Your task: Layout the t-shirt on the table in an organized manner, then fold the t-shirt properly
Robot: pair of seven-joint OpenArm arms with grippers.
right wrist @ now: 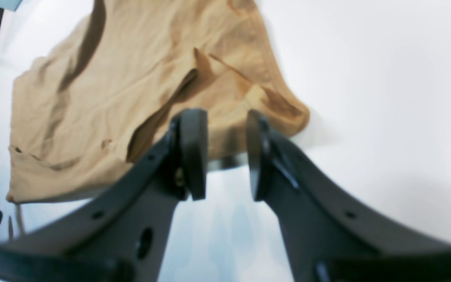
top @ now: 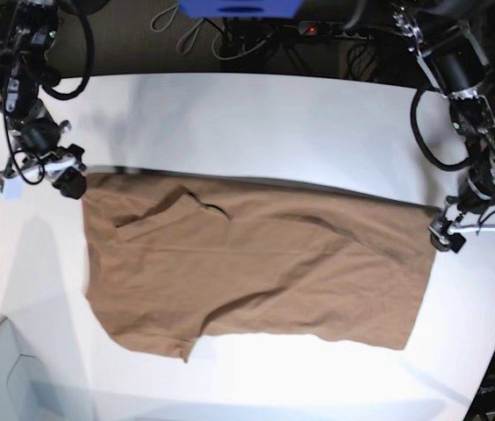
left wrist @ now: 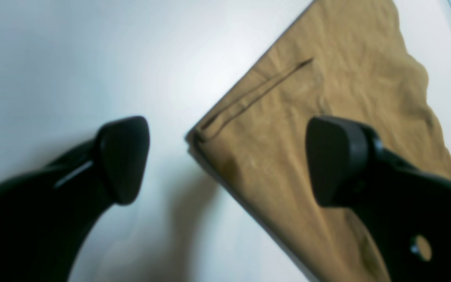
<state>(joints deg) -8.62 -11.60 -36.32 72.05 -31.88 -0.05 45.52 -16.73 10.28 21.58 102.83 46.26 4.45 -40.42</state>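
Left gripper (left wrist: 225,160) gapes wide over the t-shirt (top: 256,263) corner, holding nothing. Right gripper (right wrist: 225,154) stands narrowly parted, empty, at the shirt's edge.

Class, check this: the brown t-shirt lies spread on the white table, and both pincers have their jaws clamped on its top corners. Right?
Not quite. The left wrist view shows the left pincer wide open at the t-shirt corner, gripping nothing. The right pincer's jaws are parted and empty too.

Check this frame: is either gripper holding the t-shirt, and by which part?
Nothing is held. The left gripper stands wide open around a corner of the t-shirt; the right gripper has its jaws apart, just off the shirt's edge, over the table.
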